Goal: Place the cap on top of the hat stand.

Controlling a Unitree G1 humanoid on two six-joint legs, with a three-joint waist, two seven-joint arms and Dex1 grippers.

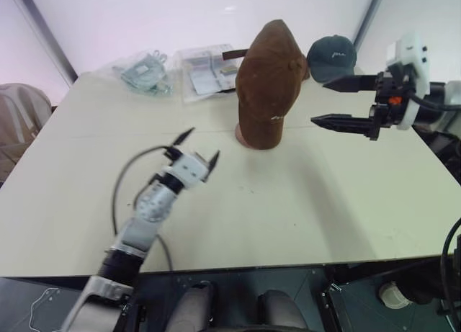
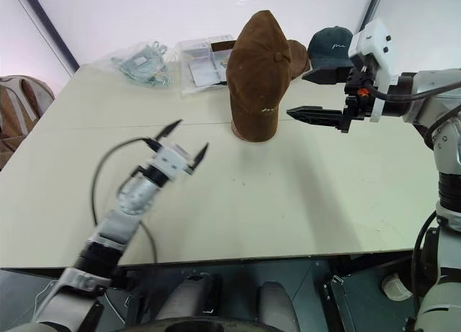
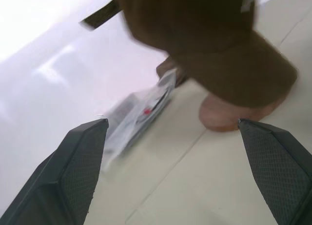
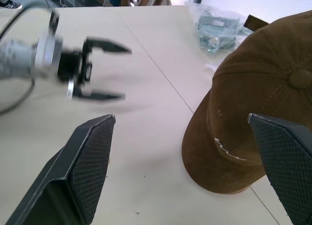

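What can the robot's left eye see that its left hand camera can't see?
The left eye view takes in the green cap, the right gripper and the open left gripper. The left wrist view gets a close look at the stand's round base under the brim. Both catch the brown cap and the plastic packet.

Looking down on a broad cream table [image 1: 302,202] with a faint seam running across it, standing before a pale wall [image 1: 180,15] crossed by dark slanting frame strips [image 1: 45,37]. Catching soft light on the white surface behind; showing what may be a beige chair [image 1: 18,116] at the table's left edge. Revealing dark floor [image 1: 360,303] beneath the near edge.
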